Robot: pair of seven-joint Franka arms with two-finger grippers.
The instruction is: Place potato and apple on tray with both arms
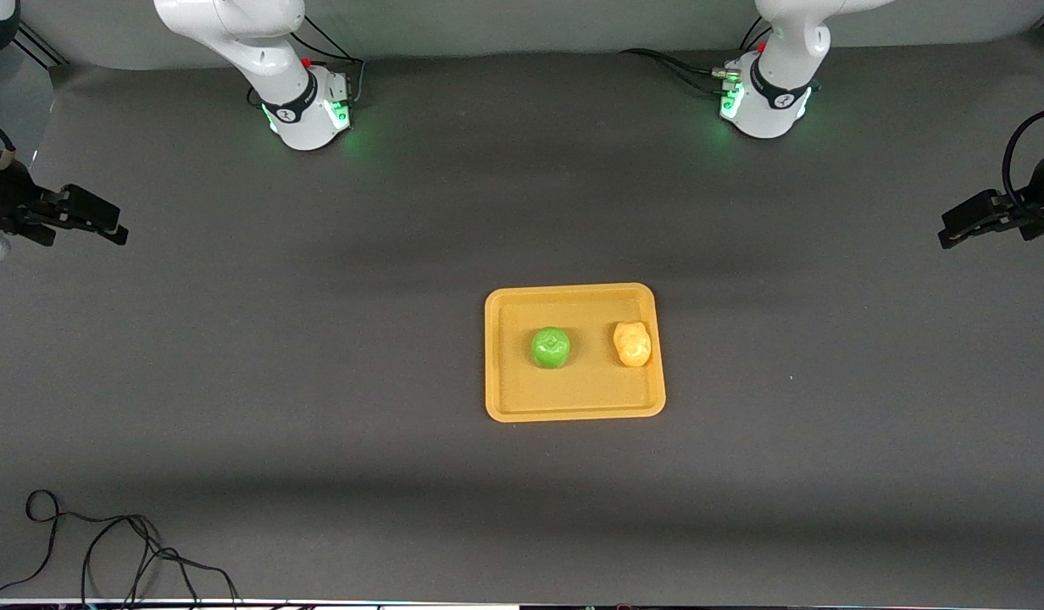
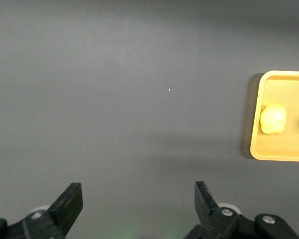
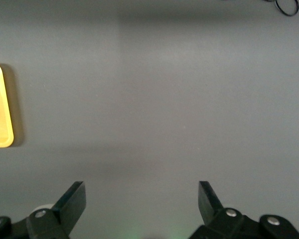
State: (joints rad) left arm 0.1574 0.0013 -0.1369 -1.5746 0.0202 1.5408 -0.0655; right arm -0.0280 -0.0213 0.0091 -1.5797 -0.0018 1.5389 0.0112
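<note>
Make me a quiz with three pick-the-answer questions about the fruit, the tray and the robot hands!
1. Where is the potato?
A. on the bare table
B. on the tray, beside the apple
C. in a gripper

2. What colour is the apple?
A. red
B. purple
C. green

3. How are the left gripper and the right gripper?
A. both open and holding nothing
B. both shut on fruit
C. one open, one shut on the tray

Answers:
1. B: the front view shows the potato lying inside the tray's rim, toward the left arm's end, with a gap between it and the apple.
2. C: it is bright green and glossy.
3. A: each wrist view shows its fingers spread wide over bare table, and both arms wait at the table's ends.
</note>
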